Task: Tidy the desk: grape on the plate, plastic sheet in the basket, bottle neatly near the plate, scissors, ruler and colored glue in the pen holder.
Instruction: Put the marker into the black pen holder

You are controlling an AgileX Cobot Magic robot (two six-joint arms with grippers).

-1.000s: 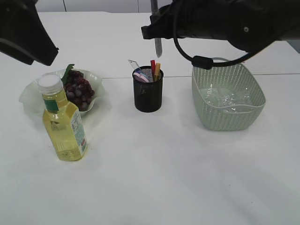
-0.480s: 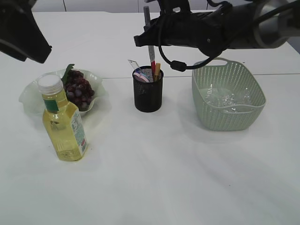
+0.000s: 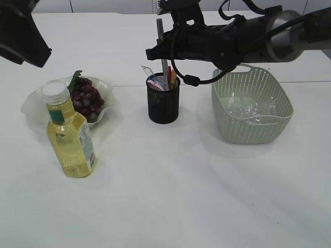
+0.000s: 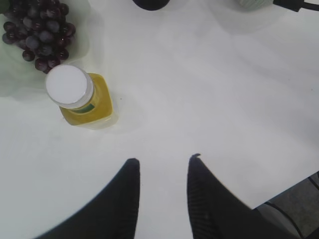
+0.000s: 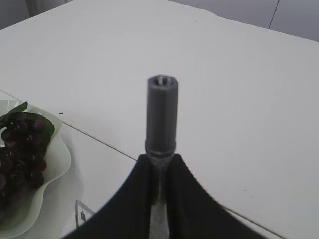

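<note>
The right gripper [image 5: 158, 172] is clamped on a grey glue stick [image 5: 161, 119], its two black fingers [image 5: 130, 199] pressed against the lower barrel so that the capped, hexagonal top stands clear above them. In the exterior view this stick [image 3: 161, 31] hangs upright directly over the black mesh pen holder [image 3: 163, 103], with its lower end at or just inside the rim; whether it touches anything inside is hard to tell from this angle. The holder already contains a red stick [image 3: 169, 73], an orange stick [image 3: 173, 77], pink scissor handles [image 3: 154, 84] and a clear ruler [image 3: 147, 71].

The left gripper [image 4: 162, 164] hovers high above the bare table [image 4: 209, 89], its jaws partly apart with nothing between them and touching nothing.

The bottle [image 3: 70, 135] of yellow liquid with a white cap stands upright just in front of the pale green plate [image 3: 33, 106], on which the dark grapes [image 3: 87, 99] lie. To the right, the green basket [image 3: 252, 132] holds the crumpled clear plastic sheet [image 3: 248, 109].
</note>
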